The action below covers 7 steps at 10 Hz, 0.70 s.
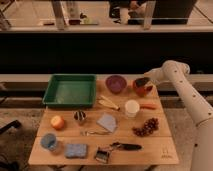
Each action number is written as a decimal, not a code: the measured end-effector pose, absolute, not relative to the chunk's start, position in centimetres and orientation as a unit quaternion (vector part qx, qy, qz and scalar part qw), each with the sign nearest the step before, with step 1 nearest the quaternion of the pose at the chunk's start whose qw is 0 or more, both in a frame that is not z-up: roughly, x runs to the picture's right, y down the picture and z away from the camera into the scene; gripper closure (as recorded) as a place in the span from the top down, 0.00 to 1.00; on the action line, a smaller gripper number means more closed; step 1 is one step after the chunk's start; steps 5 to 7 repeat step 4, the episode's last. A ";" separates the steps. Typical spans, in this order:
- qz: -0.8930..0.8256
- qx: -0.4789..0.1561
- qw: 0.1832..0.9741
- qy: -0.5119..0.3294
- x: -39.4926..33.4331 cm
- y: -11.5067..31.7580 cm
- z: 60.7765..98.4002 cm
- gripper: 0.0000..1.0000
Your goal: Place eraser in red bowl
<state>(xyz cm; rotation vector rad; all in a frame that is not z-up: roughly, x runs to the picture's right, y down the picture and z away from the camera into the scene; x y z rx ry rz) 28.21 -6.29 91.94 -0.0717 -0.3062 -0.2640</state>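
The red bowl (143,89) stands at the back right of the wooden table (165,150), to the right of the purple bowl (116,83). My gripper (142,81) reaches in from the right on the white arm and hangs right over the red bowl's rim. A dark shape sits at the bowl's top under the gripper. I cannot tell whether it is the black eraser or part of the gripper. No eraser shows anywhere else on the table.
A green tray (70,90) is at the back left. Bananas (107,103), a white cup (132,108), grapes (146,127), a black-handled brush (120,147), a blue sponge (76,150), an orange (57,122) and a grey cloth (107,122) are spread over the table.
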 end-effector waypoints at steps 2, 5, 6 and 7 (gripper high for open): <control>-0.131 -0.034 0.979 -0.151 28.2 -6.4 91.9 0.80; -0.126 -0.034 0.980 -0.149 28.4 -6.4 91.8 0.80; -0.126 -0.034 0.980 -0.149 28.4 -6.4 91.8 0.80; -0.126 -0.034 0.980 -0.149 28.4 -6.4 91.8 0.80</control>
